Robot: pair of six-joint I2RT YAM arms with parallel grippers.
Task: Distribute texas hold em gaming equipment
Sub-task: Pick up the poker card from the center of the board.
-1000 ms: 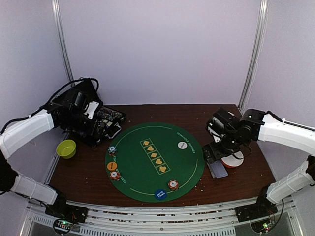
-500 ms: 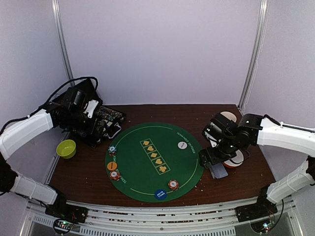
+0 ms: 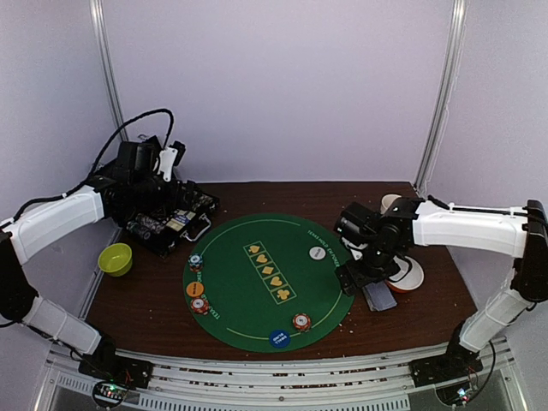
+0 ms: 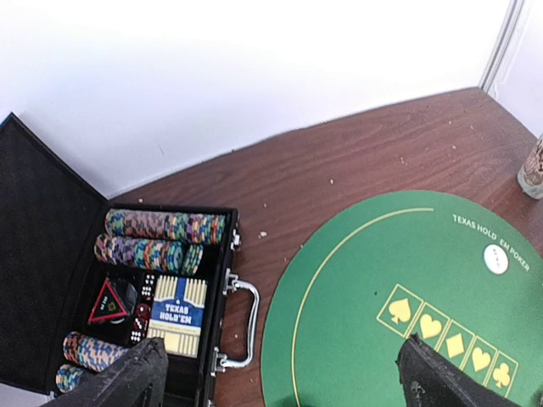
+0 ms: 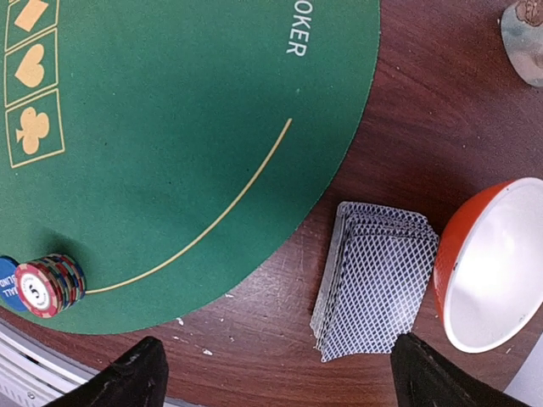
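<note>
A grey-backed card deck lies on the wood just right of the green mat; it also shows in the right wrist view. My right gripper is open and empty above the mat's edge, just left of the deck. Three small chip stacks sit on the mat with an orange disc, a blue disc and a white disc. My left gripper is open and empty, raised over the open black case; it also shows in the left wrist view.
The case holds rows of chips and a boxed deck. A red-and-white bowl sits right beside the card deck. A mug stands behind it. A yellow-green bowl sits at the far left.
My right gripper has moved slightly left and down. My left gripper has risen above the case.
</note>
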